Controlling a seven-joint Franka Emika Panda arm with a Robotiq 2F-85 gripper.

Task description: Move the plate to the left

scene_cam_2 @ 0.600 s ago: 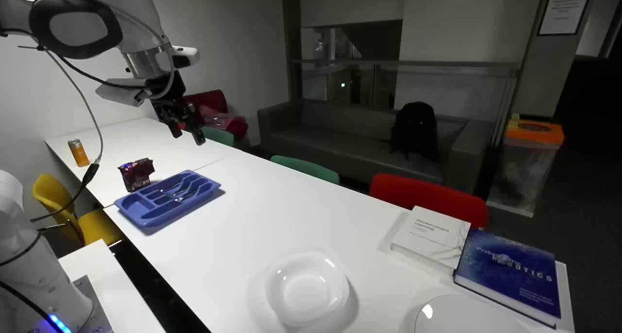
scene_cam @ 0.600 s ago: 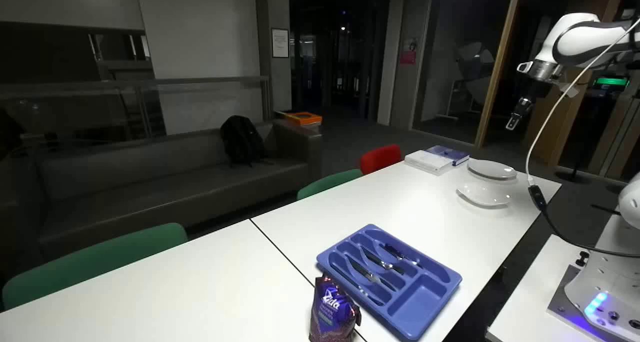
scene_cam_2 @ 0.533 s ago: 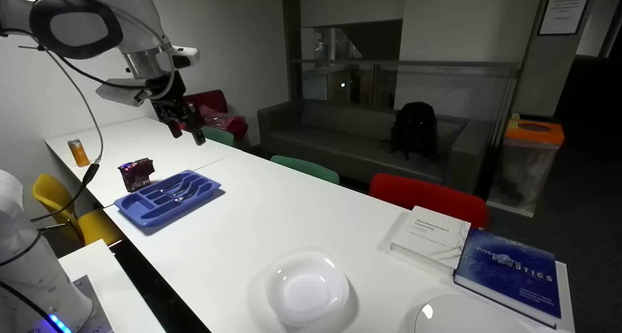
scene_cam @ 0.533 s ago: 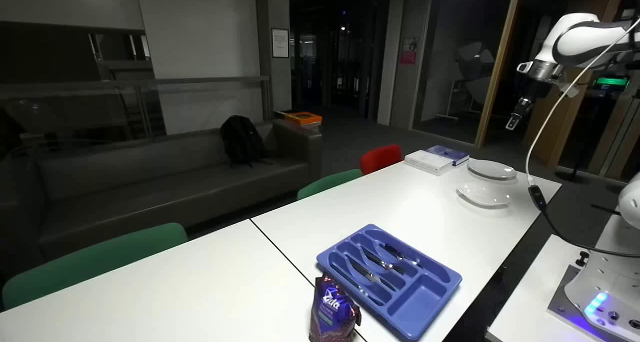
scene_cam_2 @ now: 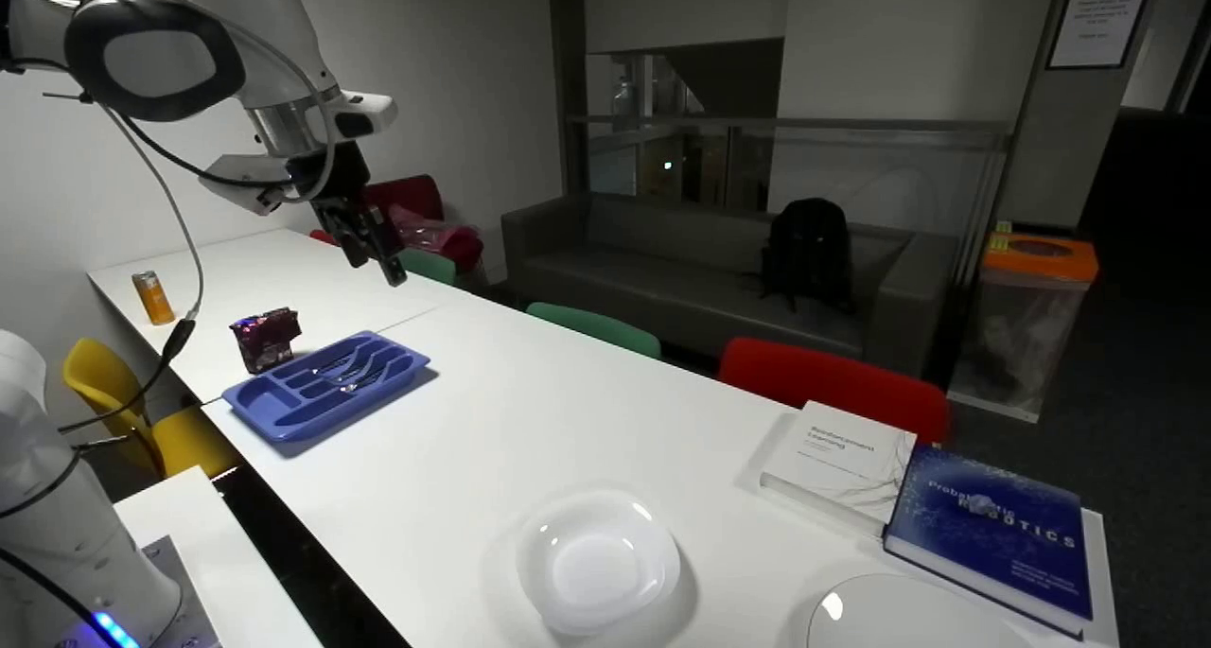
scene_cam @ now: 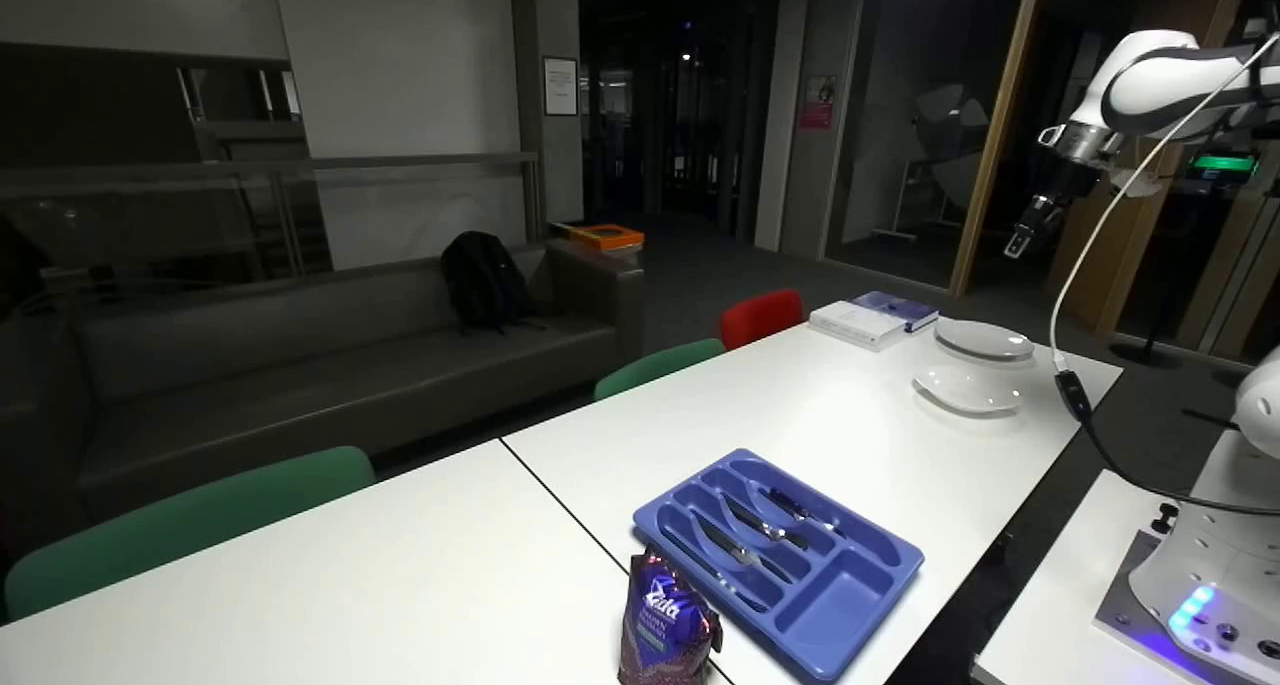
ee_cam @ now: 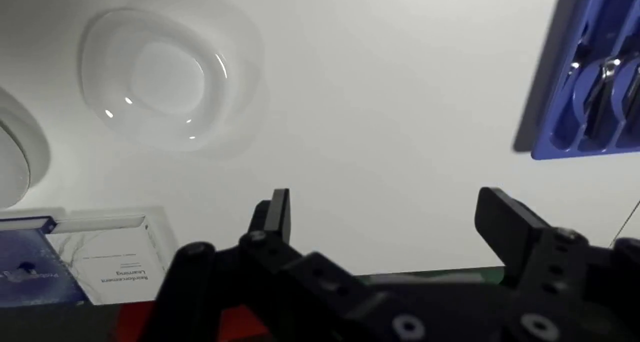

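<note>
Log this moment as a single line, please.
pincer: open, empty, above table | flat white plate: on table, not held | shallow white bowl: near plate, not touching | grasp: not yet made

The round, flat, white plate (scene_cam_2: 908,615) & the deep, squarish, white dish (scene_cam_2: 596,565) (china or plastic, unsure) are shining, v. smooth & glossy. The long, blue plastic tray (scene_cam: 845,595) is looking smooth w/ a soft shine; its thin, silver metal cutlery (scene_cam: 745,555) is glinting. The purple, boxy, foil-like bag (scene_cam: 662,620) is gleaming, all crinkly. The black, lumpy cloth backpack (scene_cam_2: 809,251) is looking matt.
</note>
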